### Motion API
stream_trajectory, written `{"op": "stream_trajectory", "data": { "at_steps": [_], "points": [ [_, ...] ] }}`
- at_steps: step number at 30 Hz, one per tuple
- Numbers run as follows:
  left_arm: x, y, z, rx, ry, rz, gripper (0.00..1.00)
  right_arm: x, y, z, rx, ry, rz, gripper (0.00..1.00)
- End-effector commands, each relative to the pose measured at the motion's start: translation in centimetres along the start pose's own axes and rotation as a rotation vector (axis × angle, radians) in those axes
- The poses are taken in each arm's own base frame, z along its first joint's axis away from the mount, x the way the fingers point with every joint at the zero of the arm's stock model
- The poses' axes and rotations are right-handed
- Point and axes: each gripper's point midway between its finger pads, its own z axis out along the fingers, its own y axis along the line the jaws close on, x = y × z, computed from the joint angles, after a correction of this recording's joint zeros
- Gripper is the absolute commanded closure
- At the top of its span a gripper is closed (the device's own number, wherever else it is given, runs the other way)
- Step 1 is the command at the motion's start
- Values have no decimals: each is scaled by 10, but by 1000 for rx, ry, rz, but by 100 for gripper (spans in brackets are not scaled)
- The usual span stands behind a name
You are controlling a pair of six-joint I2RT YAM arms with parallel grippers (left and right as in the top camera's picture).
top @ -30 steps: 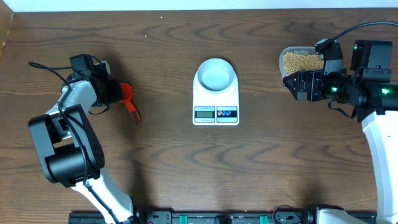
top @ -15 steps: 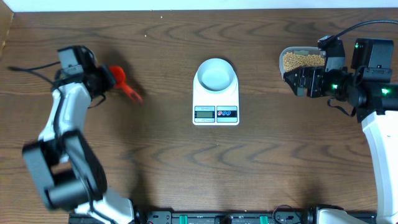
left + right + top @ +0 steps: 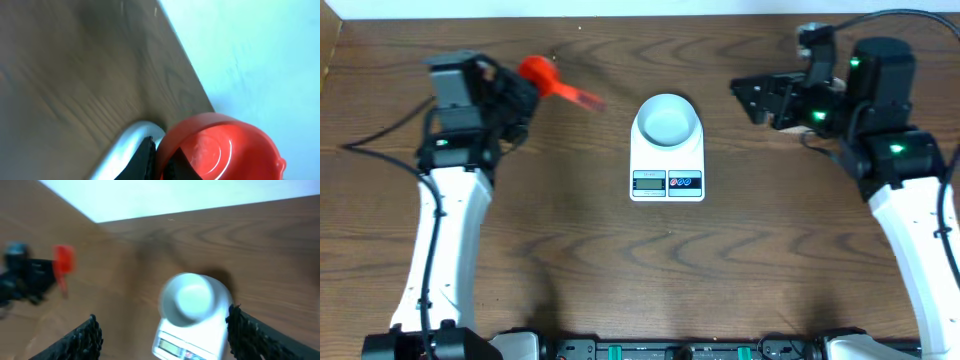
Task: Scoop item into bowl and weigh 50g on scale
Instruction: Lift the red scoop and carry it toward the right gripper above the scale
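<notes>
Overhead: the bowl (image 3: 667,122) stands on the scale (image 3: 667,168) at mid-bench (image 3: 570,250), well apart from both arms. The left hand (image 3: 515,92) is clamped on a red scoop (image 3: 535,70); only its wrist view shows the scoop's cup empty. Only the right wrist view shows the right hand (image 3: 752,98) with fingers (image 3: 85,337) spread wide and empty, the bowl ahead between them.

Overhead straight down; right wrist oblique, shares scale (image 3: 667,165) — left wrist close, blurry, perhaps facing table-edge.
</notes>
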Motion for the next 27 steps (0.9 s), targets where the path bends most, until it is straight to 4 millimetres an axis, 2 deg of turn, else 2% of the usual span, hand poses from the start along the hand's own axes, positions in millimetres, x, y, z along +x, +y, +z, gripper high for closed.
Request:
{"op": "stream_trajectory", "data": {
  "at_steps": [1,5,11,15,23,27],
  "points": [
    [30,-9,9,-13,68,-235,92,2,25,15,-70,18,95,23],
    [56,-16,16,-23,122,-294,92,13,43,31,-119,52,83,26],
    [78,-22,18,-26,164,-277,93,31,54,55,-152,110,80,30],
    [84,-22,20,-31,177,-270,93,36,66,63,-189,121,62,32],
    [92,-12,22,-82,198,-310,93,36,79,66,-222,113,37,32],
    [102,-15,21,-82,222,-297,93,42,85,70,-232,128,32,36]
  ]
}}
